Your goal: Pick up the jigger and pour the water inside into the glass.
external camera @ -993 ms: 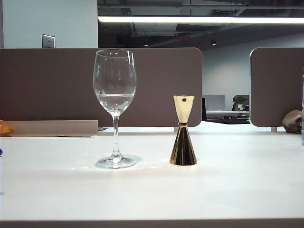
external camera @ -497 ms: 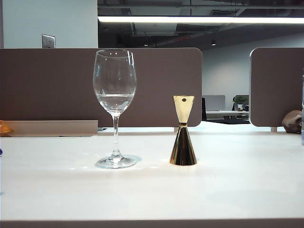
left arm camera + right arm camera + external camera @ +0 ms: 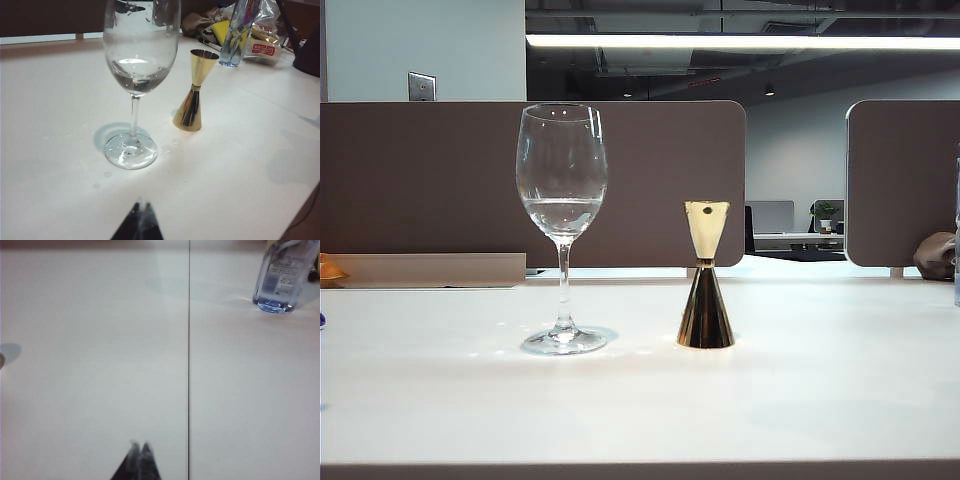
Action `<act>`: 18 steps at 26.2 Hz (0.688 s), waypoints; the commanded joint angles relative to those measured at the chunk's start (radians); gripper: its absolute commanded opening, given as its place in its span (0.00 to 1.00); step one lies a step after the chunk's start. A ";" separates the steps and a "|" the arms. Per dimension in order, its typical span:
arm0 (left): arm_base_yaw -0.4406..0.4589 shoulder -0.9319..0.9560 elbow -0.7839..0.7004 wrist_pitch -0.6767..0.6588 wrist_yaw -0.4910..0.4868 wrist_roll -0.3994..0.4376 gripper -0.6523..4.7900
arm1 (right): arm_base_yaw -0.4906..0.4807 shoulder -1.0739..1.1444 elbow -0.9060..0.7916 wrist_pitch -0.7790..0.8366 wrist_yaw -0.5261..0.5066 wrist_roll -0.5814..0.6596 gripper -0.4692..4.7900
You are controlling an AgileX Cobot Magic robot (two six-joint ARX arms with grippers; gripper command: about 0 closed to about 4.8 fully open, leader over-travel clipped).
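Exterior view: the jigger (image 3: 706,276) stands upright on the table (image 3: 820,380), near the glass (image 3: 562,228); neither gripper shows.

Left wrist view: left gripper (image 3: 139,222), fingers together, hangs well short of both. The thin-stemmed glass, already holding water (image 3: 135,75), could tip if bumped.

Right wrist view: right gripper (image 3: 138,460), fingers together, faces only a plastic bottle (image 3: 281,277).
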 commanded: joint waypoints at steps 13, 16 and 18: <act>0.001 0.001 -0.002 0.003 -0.472 0.008 0.11 | 0.000 -0.002 -0.001 -0.008 0.001 -0.003 0.08; 0.002 0.000 -0.002 0.002 -0.504 0.008 0.11 | 0.000 -0.002 -0.001 -0.008 0.001 -0.003 0.08; 0.002 0.000 -0.002 0.001 -0.513 0.008 0.11 | 0.000 -0.002 -0.001 -0.008 0.001 -0.003 0.08</act>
